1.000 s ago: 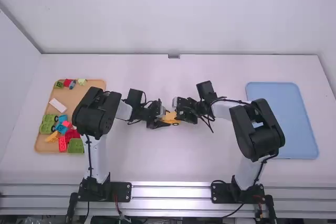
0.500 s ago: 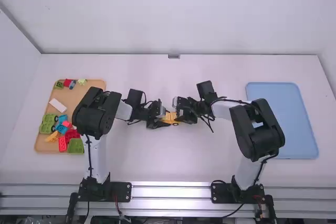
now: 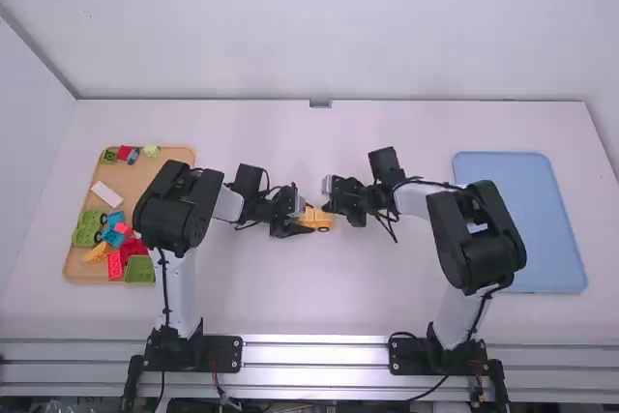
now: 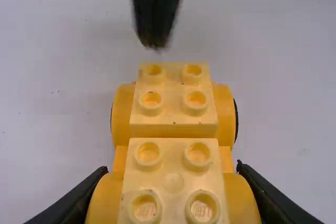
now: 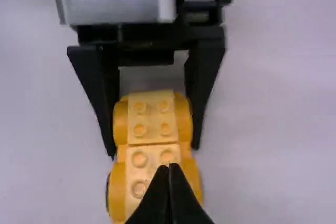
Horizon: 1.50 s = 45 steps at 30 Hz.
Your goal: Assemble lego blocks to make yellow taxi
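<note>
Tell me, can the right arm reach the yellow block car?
Probably yes: nothing blocks the right claw from the yellow block car. It's shut, though, so it must open first. The left claw holds one end.

Over on my left, a tan rectangular tray [image 3: 140, 177] sits on the white desk [image 3: 309, 302], carrying a green wheeled toy block [image 3: 86, 231], a flat white oblong piece [image 3: 106, 194] and a red studded block [image 3: 114, 265]. Across to my right lies a pale blue, round-cornered tray [image 3: 522, 224]; silver metal rails [image 3: 314, 355] line the near edge.

Robotics lab: twin arms [image 3: 177, 282] on metal rail [image 3: 319, 356], white table [image 3: 280, 302], white walls [image 3: 309, 26]
</note>
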Motion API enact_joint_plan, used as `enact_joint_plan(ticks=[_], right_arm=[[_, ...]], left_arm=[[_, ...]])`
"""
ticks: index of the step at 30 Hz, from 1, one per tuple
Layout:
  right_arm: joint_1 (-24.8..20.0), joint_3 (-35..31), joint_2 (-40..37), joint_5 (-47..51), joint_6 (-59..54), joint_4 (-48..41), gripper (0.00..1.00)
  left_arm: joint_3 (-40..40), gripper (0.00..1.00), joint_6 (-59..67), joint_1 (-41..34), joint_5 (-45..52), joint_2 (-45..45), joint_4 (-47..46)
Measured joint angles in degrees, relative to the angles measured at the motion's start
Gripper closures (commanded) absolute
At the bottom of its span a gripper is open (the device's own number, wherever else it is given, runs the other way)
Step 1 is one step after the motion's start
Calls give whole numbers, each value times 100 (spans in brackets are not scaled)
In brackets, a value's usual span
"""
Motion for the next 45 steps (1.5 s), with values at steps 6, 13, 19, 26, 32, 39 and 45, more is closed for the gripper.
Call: enact_joint_plan(ticks=[6,13,19,26,32,39,45], right_arm=[[282,710,313,330,-229,-1040,100],[278,1268,625,345,-452,-1753,100],[140,1464,763,92,-605,-2000,98],[-463,1847,713,-564,-726,-2391,1],[-560,2435,271,-769,-269,-2363,1],[-293,2776,197,-758,22,-2385,1],[-20,3130,197,-603,417,-2389,2]], left_arm=[[0,56,-7,2,26,0,-20],[2,59,-39,24,-7,0,11],[13,57,-46,20,-44,-2,11],[11,36,-79,17,-55,0,74],[11,1,-487,13,-269,4,407],[-11,1,-1067,92,-560,-654,-505],[-31,1,-1576,557,-820,-2542,-1838]])
